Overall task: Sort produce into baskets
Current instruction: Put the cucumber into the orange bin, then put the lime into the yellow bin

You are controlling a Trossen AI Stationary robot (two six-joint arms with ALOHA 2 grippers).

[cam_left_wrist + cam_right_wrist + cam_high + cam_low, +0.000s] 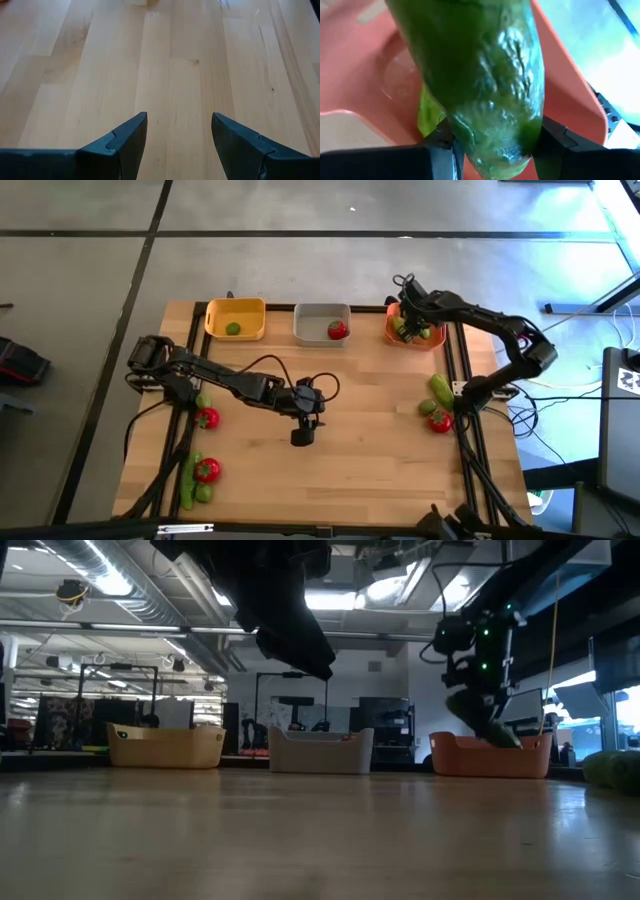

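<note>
Right claw [407, 323] pinching a cucumber [480, 85], tilted, its low end over the orange basket [490, 757]. Left claw [179, 135] spread wide, empty, hovering above bare desk [370, 410] mid-surface.

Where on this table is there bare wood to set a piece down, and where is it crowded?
Bare: the middle boards between the left pincer and right-edge produce, and in front of the grey basket. Crowded: left-edge produce, and the orange basket, where the right pincer holds a cucumber.

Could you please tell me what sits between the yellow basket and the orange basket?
High view: the light grey plastic basket, holding a red tomato.
</note>
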